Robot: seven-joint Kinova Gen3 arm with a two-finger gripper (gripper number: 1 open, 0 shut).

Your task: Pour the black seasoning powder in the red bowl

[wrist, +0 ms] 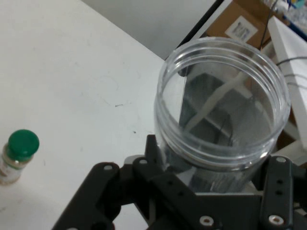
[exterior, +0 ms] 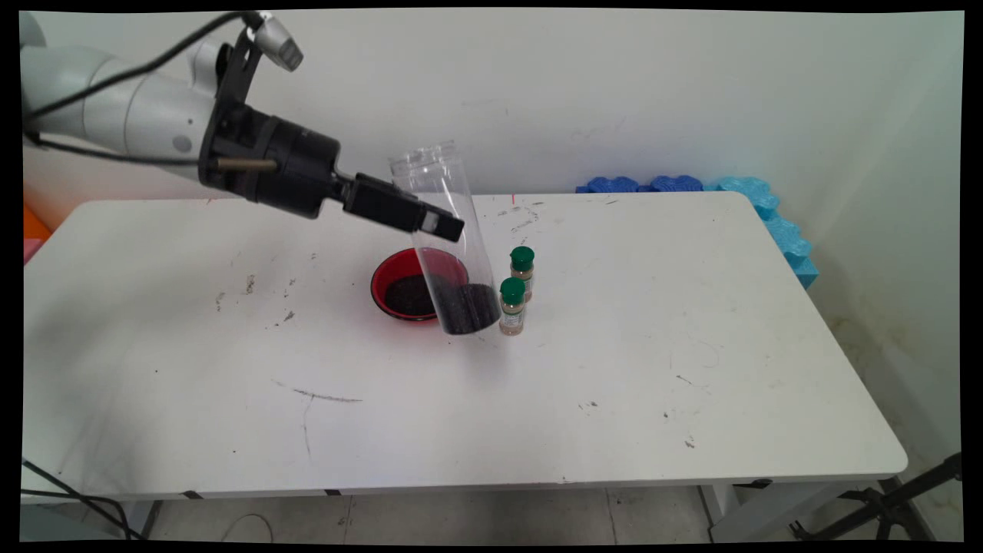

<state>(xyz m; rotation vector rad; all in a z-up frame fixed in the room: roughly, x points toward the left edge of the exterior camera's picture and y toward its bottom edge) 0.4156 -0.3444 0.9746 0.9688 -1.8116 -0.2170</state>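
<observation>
1. Nearest the camera, the front half of the table (exterior: 537,415) is bare white top with a few scuffs. The near edge runs the whole width, so there's lots of room here and out to the right.
2. Mid-table is where everything sits. The gripper (exterior: 439,223) comes in from the upper left and is clamped on a clear jar (exterior: 461,269), gripping it above the middle.
3. The jar is tilted with its open mouth leaning up and left. Dark grains are piled in the bottom. I can't tell if the base is touching the table or just off it.
4. In the hand view the jar (wrist: 223,100) sits snug between the fingers, mouth open, no lid.
5. It's a tight spot. The red bowl (exterior: 392,288), with dark grains in it, is right behind and left of the jar. The near bottle (exterior: 512,306), green cap, is just beside the jar's base on the right, and the far bottle (exterior: 522,269) stands just behind that one.
6. Furthest back, the far edge has blue foam (exterior: 768,207) at the right corner, up against the wall (exterior: 614,92).
</observation>
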